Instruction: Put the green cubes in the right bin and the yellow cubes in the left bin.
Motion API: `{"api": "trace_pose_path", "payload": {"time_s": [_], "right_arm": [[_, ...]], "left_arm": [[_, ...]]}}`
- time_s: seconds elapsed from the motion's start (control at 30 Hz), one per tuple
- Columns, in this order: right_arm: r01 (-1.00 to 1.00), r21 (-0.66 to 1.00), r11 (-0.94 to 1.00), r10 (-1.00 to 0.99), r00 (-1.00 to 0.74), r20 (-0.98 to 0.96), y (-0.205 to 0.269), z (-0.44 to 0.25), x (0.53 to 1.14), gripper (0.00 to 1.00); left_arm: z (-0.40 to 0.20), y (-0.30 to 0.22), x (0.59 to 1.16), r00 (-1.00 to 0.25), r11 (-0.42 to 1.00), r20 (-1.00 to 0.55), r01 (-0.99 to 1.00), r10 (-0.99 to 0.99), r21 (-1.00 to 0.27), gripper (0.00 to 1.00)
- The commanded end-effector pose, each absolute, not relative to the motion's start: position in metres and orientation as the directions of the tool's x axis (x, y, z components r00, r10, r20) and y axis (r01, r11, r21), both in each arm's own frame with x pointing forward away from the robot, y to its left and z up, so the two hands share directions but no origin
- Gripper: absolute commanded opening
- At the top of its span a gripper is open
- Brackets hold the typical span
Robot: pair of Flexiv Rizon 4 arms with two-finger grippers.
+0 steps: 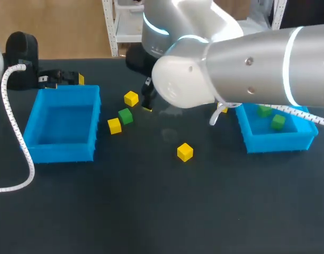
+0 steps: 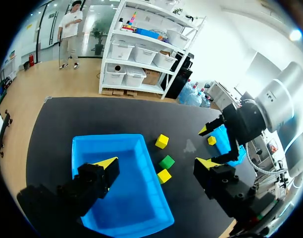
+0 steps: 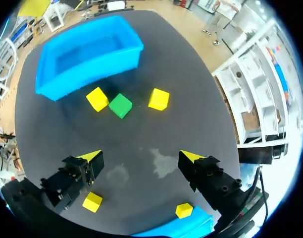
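Green cube (image 1: 125,116) loose on the dark table (image 1: 151,211), near the left bin (image 1: 61,151), in a tight cluster with two yellows. Nearer yellow cube (image 1: 114,126) just beside it on the bin side, farther yellow cube (image 1: 131,98) just behind. Lone yellow cube (image 1: 185,152) out in mid-table, well apart from the cluster. Small yellow cube (image 1: 223,109) just beside the right bin (image 1: 273,142), partly hidden by the arm. Two more greens inside that bin, close together: back green cube (image 1: 264,111) and front green cube (image 1: 278,121).

Right gripper (image 3: 140,157) over bare table, cluster just ahead of it. Fingers spread wide, released, nothing between them. Mostly masked in the head view by the right arm (image 1: 246,63), stretched in from the right side past the middle.

Left gripper (image 2: 156,163) behind the far corner of the left bin, looking out across it. Fingers apart as well, gripping nothing. White coiled cable (image 1: 14,132) draped along the outer side of the left bin.
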State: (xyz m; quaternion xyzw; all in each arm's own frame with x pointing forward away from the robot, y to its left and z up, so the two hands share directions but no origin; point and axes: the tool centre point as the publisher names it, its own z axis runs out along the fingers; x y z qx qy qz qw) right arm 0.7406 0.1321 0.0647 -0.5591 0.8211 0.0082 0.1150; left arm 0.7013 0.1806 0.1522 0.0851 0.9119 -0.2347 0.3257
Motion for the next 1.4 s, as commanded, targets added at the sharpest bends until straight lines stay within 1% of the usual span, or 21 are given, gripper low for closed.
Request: {"api": "trace_pose_path", "payload": {"time_s": [0.03,0.27,0.5,0.97,1.13,1.4], "right_arm": [[-0.934,-0.116,0.337,-0.931,-0.312,-0.191,0.139,0.061,0.745,1.0],[-0.968,-0.18,0.175,-0.977,-0.147,-0.156,0.144,0.053,0.75,1.0],[-0.979,-0.202,0.026,-0.995,-0.006,-0.101,0.148,0.048,0.749,1.0],[-0.98,-0.181,-0.081,-0.991,0.098,-0.087,0.191,0.043,0.748,1.0],[-0.977,-0.164,-0.137,-0.987,0.149,-0.064,0.198,0.035,0.748,1.0],[-0.979,-0.137,-0.151,-0.986,0.159,-0.052,0.204,0.022,0.75,1.0]], "left_arm": [[0.151,0.183,0.701,-0.77,0.871,-0.638,0.315,0.001,-0.378,1.0],[0.151,0.183,0.701,-0.77,0.871,-0.638,0.315,0.001,-0.378,1.0],[0.151,0.183,0.701,-0.77,0.871,-0.638,0.315,0.001,-0.378,1.0],[0.151,0.183,0.701,-0.77,0.871,-0.638,0.315,0.001,-0.378,1.0],[0.151,0.183,0.701,-0.77,0.871,-0.638,0.315,0.001,-0.378,1.0],[0.151,0.183,0.701,-0.77,0.871,-0.638,0.315,0.001,-0.378,1.0]]}}
